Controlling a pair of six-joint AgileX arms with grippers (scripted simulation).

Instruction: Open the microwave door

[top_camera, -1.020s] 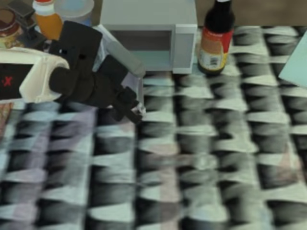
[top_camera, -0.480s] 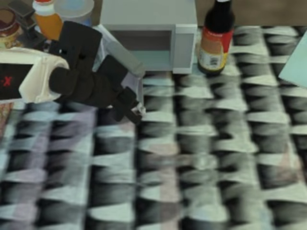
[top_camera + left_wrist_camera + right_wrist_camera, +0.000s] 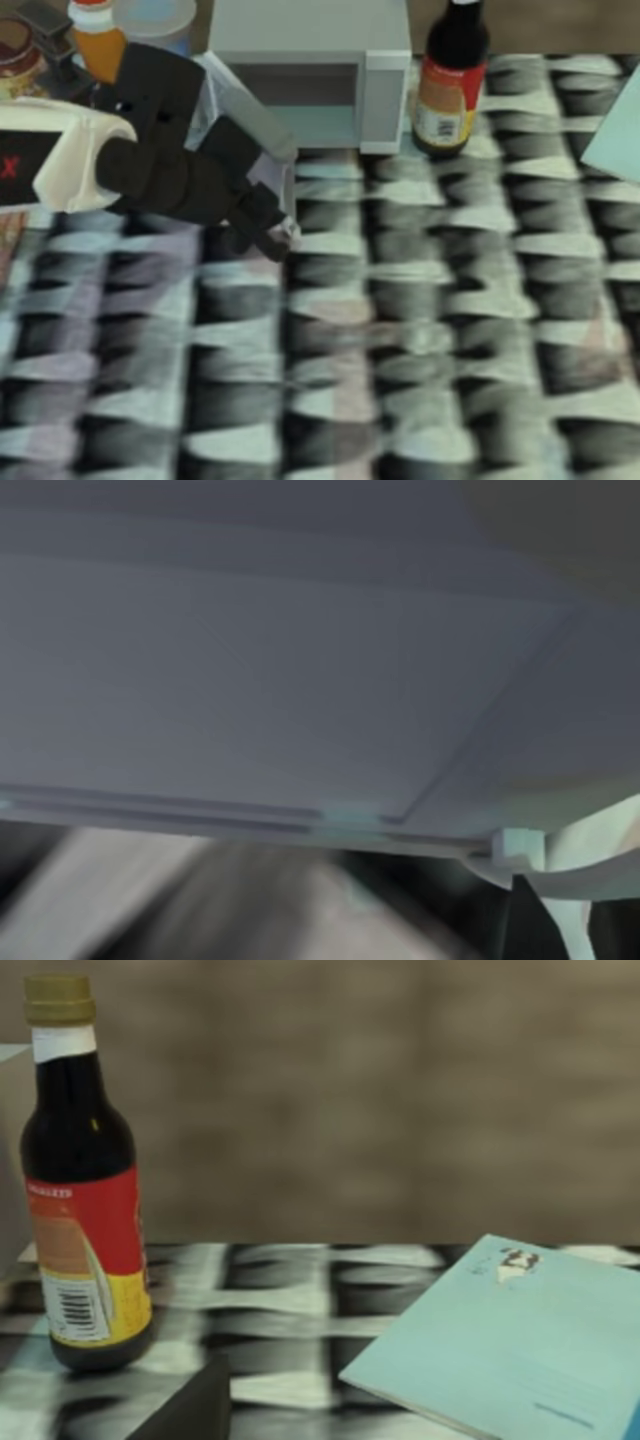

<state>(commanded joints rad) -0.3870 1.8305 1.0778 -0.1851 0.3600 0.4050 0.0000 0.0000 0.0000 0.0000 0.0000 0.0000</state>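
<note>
The small light grey-silver box microwave (image 3: 310, 45) is set at the far edge of the patterned counter (image 3: 420, 330), its open front facing the near side, the pale cavity exposed. Its white-framed flat door panel (image 3: 250, 115) is swung out leftward, its long axis angled toward the near side. The left arm's black end effector (image 3: 268, 228) is placed at the door's free edge; whether the door is gripped cannot be told. No label text can be read on the dark sauce bottle with red-and-yellow label (image 3: 452, 80), just right of the microwave.

Your left arm covers much of the microwave door (image 3: 262, 135), and whether the left hand (image 3: 268, 232) grips its edge can't be told. The top view's right edge cuts off the blue book (image 3: 618, 135). The right hand is outside the top view.
</note>
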